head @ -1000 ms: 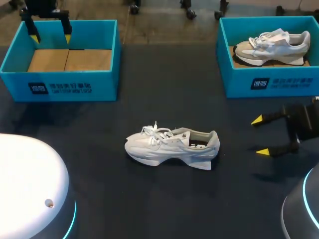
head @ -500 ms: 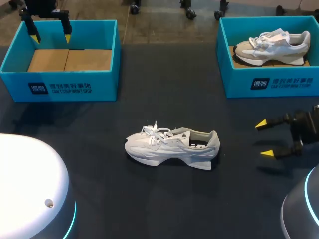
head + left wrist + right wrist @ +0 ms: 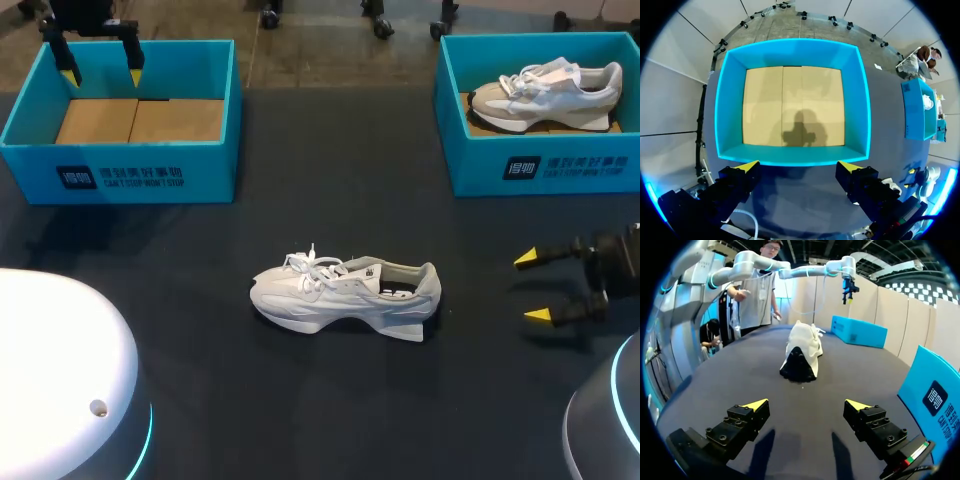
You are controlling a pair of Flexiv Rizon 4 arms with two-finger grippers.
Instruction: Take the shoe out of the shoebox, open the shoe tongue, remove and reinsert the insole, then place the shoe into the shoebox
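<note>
A white sneaker (image 3: 345,296) lies on its sole in the middle of the dark table, toe pointing left; in the right wrist view the white sneaker (image 3: 802,354) shows heel-first, well ahead of the fingers. My right gripper (image 3: 532,287) (image 3: 807,404) hangs open low over the table to the shoe's right, nothing between its fingers. My left gripper (image 3: 100,64) (image 3: 796,165) is open above the empty left blue shoebox (image 3: 30,112) (image 3: 792,155), which has a bare cardboard floor.
A second blue shoebox (image 3: 540,165) at the back right holds a beige and white sneaker (image 3: 545,95). The bases of my arms show at the near left (image 3: 60,380) and near right (image 3: 605,420) corners.
My right gripper has drawn back to the right, away from the shoe, and slightly toward the near edge. The left arm and the shoe have kept still.
</note>
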